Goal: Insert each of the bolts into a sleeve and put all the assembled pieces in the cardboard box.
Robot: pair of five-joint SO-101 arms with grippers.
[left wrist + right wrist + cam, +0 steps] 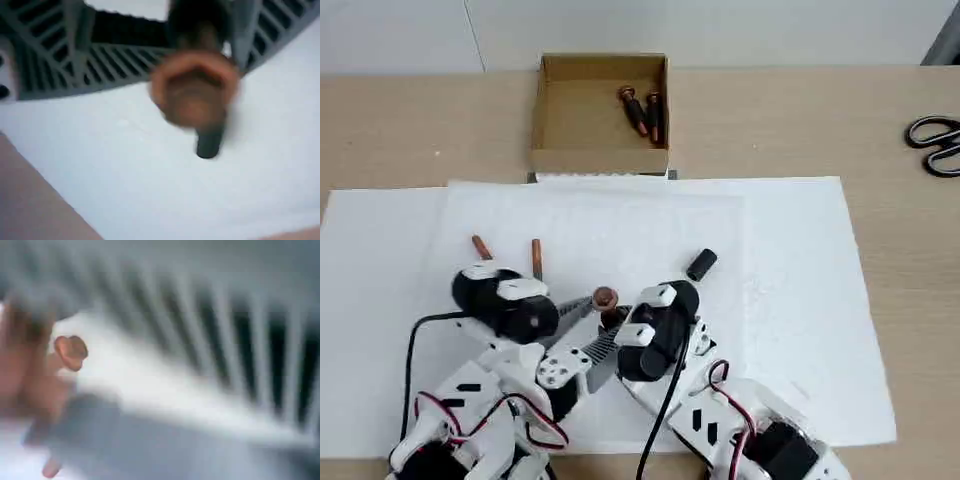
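Observation:
Both grippers meet low on the white paper [790, 300]. My left gripper [592, 304] is open around a copper bolt [605, 297], whose head shows large and blurred [195, 92] between grey ribbed fingers [60, 55]. My right gripper [612, 326] comes in from the other side, shut on a dark sleeve [613, 318] pressed against the bolt. Two loose bolts [480, 247] [536, 257] lie to the left. A loose black sleeve [701, 265] [208, 144] lies to the right. The cardboard box [552, 110] at the back holds two assembled pieces [642, 110].
Black scissors [935, 145] lie on the wooden table at the far right. The paper covers most of the table in front of the box. Cables and both arm bases crowd the near edge.

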